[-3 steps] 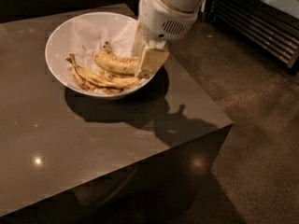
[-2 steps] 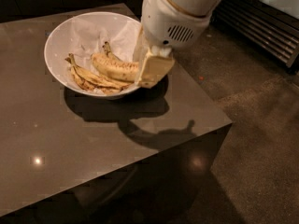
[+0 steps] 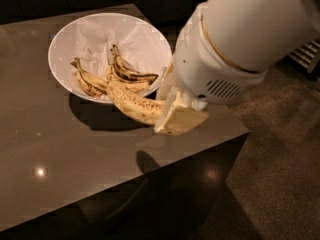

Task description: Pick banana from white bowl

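The white bowl [image 3: 65,39] stands at the back of the dark table, lined with crumpled white paper. Thinner, browner bananas [image 3: 125,75] lie inside it. My gripper [image 3: 175,115] is in front of the bowl's right rim, raised above the table, and is shut on one end of the plump yellow speckled banana [image 3: 134,104]. That banana hangs clear of the bowl, its free end pointing left over the bowl's front rim. My large white arm fills the upper right.
The dark glossy table [image 3: 60,149] ends in a front edge and a right corner near my gripper. Beyond it lies a speckled floor [image 3: 280,174]. A vent grille [image 3: 307,56] stands at the far right.
My gripper has drawn the banana out of the bowl and come forward, staying about level. The arm looms much larger, and its shadow on the table has shrunk.
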Action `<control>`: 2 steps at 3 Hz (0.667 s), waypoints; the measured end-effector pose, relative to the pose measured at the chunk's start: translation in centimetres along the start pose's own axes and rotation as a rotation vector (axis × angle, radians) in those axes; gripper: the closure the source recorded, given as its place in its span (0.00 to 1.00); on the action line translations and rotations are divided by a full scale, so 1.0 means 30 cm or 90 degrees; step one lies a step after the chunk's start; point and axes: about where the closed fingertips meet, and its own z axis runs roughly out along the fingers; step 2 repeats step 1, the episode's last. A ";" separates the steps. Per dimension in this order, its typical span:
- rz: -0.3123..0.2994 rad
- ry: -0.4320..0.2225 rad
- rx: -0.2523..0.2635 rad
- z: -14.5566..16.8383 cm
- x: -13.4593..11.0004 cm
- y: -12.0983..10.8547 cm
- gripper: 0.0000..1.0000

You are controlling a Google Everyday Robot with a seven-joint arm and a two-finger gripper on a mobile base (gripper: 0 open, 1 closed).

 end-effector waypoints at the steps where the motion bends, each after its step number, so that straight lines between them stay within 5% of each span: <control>1: 0.002 -0.002 -0.003 0.002 -0.003 0.018 1.00; 2: 0.002 -0.002 -0.003 0.002 -0.003 0.018 1.00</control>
